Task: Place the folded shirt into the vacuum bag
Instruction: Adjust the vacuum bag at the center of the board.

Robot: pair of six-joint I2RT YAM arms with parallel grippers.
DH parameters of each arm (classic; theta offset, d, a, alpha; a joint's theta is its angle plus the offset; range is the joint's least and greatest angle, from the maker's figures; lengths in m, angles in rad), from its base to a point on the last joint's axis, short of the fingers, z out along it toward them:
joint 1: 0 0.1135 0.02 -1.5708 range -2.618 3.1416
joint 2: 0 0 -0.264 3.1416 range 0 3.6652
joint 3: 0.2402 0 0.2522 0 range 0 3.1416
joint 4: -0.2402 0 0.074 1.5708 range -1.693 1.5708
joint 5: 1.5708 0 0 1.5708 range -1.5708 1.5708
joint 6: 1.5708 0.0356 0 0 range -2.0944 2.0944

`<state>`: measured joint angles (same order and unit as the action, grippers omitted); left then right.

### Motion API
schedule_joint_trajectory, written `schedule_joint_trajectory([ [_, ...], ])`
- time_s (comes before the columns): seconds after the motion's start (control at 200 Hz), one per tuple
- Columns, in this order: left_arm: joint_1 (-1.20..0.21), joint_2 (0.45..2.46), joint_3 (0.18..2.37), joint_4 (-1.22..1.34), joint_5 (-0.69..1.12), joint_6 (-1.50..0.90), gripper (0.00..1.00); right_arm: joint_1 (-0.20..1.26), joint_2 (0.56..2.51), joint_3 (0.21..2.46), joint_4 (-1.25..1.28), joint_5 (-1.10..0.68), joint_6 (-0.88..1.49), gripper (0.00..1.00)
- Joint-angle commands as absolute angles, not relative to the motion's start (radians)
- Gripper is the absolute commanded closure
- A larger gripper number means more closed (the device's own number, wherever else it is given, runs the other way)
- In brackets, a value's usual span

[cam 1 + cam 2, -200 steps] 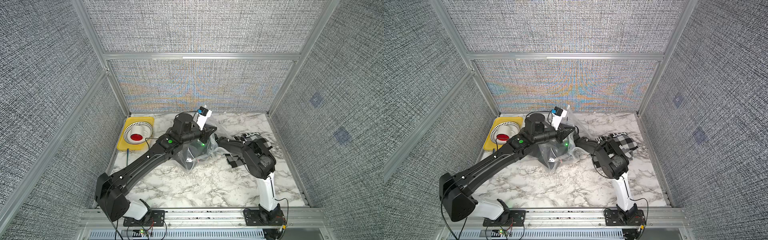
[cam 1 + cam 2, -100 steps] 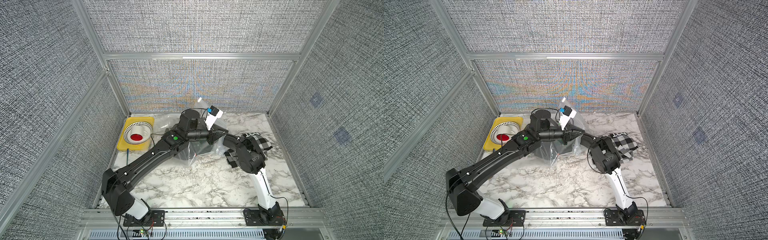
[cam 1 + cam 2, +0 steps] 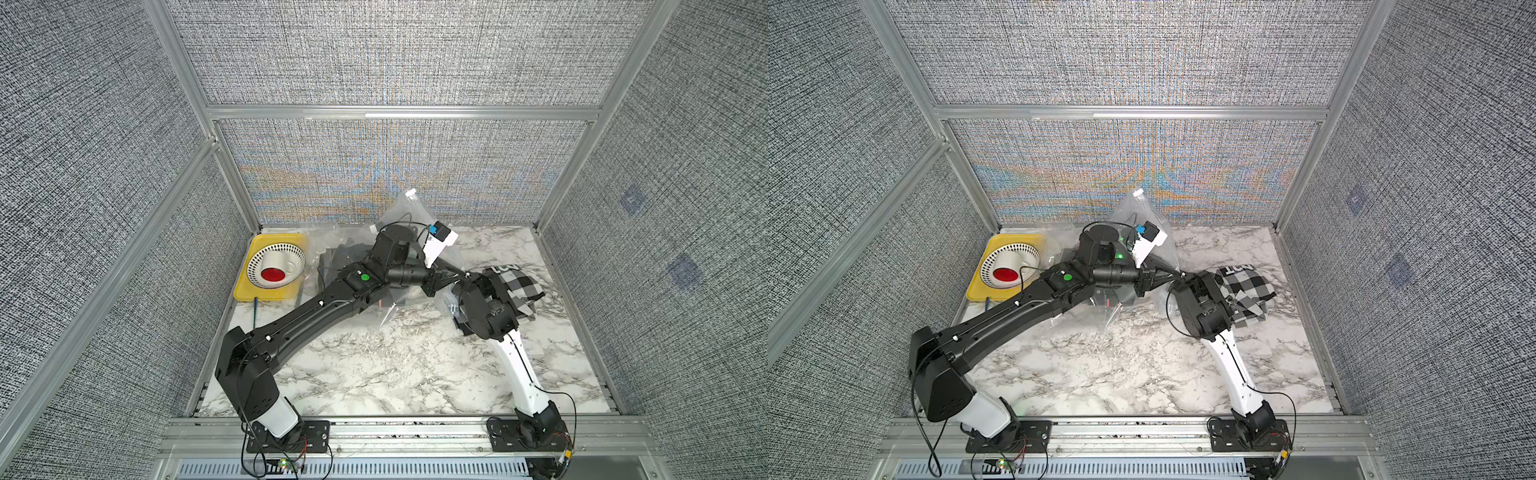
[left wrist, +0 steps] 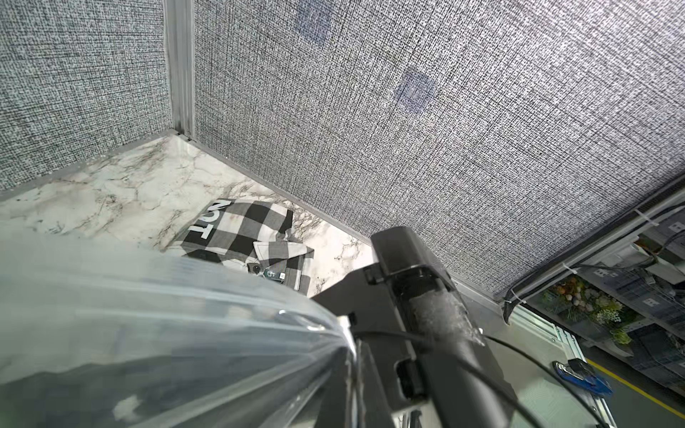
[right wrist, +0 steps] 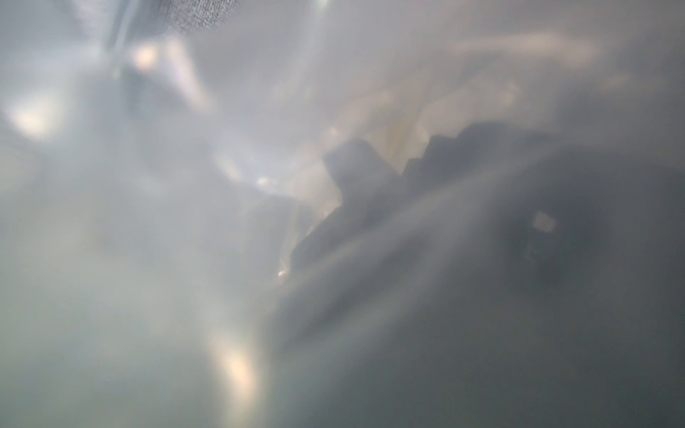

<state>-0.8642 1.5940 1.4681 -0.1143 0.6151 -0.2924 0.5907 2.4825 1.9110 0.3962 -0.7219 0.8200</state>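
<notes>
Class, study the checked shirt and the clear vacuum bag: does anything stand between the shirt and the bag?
Yes. The right arm's elbow sits between the shirt and the vacuum bag, covering the shirt's bag-side edge in both top views.

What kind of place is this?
Probably a robot testing booth: grey fabric wall panels in aluminium framing surround a marble-pattern tabletop, and the left arm and right arm are bolted to a rail at its front.
</notes>
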Motion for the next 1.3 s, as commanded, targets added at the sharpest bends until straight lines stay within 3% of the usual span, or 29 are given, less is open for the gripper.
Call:
schedule_joint_trajectory([
  [0.0, -0.887, 1.592, 1.488, -0.031, 0.793, -0.291, 1.0, 0.595, 2.52, 1.939, 0.51, -0.695, 0.974, 1.0],
  [0.691, -0.902, 1.621, 1.531, -0.052, 0.808, -0.286, 1.0, 0.647, 2.625, 2.089, 0.465, -0.39, 1.131, 1.0],
  [0.911, -0.902, 1.621, 1.528, -0.06, 0.801, -0.275, 1.0, 0.674, 2.659, 2.142, 0.509, -0.425, 1.078, 1.0],
  [1.111, -0.902, 1.613, 1.52, -0.074, 0.793, -0.26, 1.0, 0.705, 2.688, 2.227, 0.391, -0.473, 0.868, 1.0],
  [1.296, -0.9, 1.611, 1.517, -0.08, 0.788, -0.255, 1.0, 0.702, 2.722, 2.239, 0.319, -0.473, 0.857, 1.0],
])
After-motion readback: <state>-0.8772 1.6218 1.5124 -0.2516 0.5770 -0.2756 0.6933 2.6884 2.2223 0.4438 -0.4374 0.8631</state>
